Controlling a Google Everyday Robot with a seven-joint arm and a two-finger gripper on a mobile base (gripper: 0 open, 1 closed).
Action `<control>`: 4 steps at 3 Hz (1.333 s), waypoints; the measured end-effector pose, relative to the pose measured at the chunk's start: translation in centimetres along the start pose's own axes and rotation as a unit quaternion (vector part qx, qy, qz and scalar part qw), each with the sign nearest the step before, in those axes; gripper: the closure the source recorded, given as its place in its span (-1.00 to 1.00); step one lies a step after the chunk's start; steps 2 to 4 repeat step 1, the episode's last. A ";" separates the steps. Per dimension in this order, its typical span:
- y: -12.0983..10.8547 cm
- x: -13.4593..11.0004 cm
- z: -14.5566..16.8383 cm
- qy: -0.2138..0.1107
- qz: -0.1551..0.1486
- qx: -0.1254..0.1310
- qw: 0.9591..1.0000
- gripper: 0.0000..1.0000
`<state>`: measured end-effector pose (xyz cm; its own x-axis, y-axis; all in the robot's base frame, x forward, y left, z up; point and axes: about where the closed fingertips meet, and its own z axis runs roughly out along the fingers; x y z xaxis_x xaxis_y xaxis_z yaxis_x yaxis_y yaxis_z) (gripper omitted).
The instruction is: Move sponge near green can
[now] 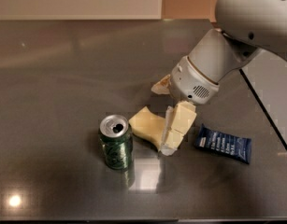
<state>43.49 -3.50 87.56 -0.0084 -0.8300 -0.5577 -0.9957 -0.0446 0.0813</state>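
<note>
Here, the pincer [162,118] flanks the sponge [145,122] on a glossy grey tabletop [63,78].

We see warm, rather dim indoor light falling from above. The glossy dark grey tabletop [63,78] mirrors it, with a small bright glare spot at lower left and a pale patch at lower centre, below the cream gripper [167,120] at centre right. The dark green drink can [116,143] casts only a soft reflection beneath itself.
</note>
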 end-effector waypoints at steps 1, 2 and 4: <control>0.0 0.0 0.0 0.000 0.000 0.000 1.000 -1.00; 0.0 0.0 0.0 0.000 0.000 0.000 1.000 -1.00; 0.0 0.0 0.0 0.000 0.000 0.000 1.000 -1.00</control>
